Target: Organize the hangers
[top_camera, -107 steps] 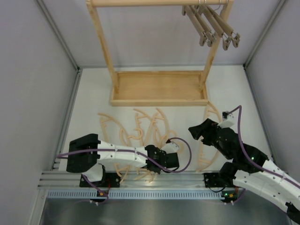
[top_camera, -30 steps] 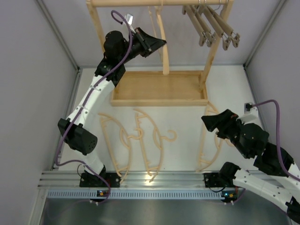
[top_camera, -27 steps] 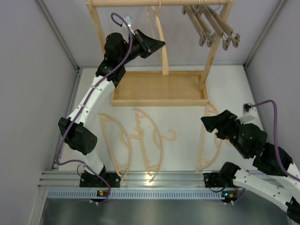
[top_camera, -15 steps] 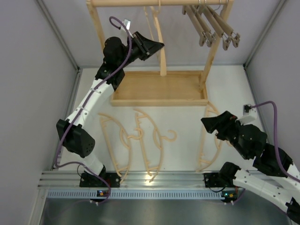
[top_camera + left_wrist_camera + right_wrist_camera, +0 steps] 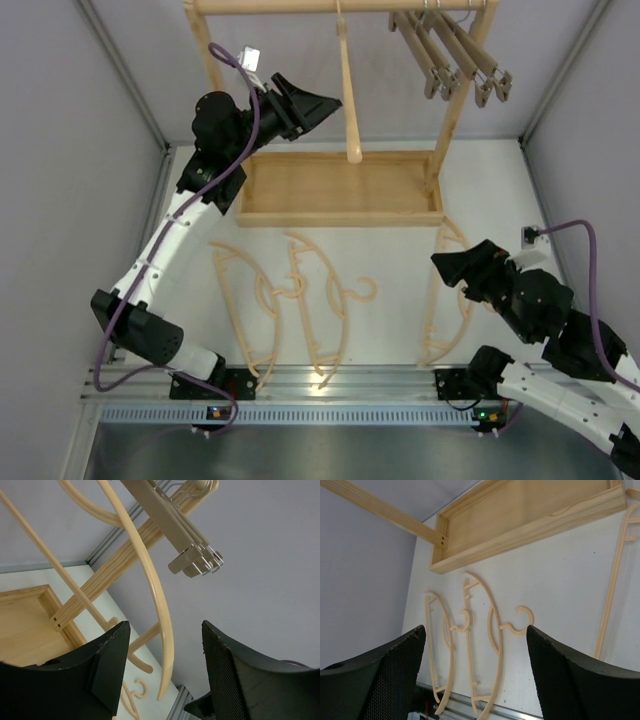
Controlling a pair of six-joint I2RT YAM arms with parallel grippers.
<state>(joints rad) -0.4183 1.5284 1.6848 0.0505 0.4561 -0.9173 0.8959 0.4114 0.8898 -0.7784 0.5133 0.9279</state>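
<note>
Up by the rail (image 5: 300, 6), the left end effector (image 5: 322, 103) stands spread beside a hanging pale hanger (image 5: 347, 95); the right end effector (image 5: 476, 632), likewise spread, hovers above the tabletop (image 5: 400, 260).

Bright, even light; soft shadows.

Left arm stretches up and far, left end effector (image 5: 325, 102) (image 5: 164, 636) gaping; right arm hunches near, right end effector (image 5: 452, 266) (image 5: 476, 632) spread wide.

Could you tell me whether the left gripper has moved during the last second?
Yes: the left gripper backed slightly left, toward the rack's left post, off the hung hanger.
</note>
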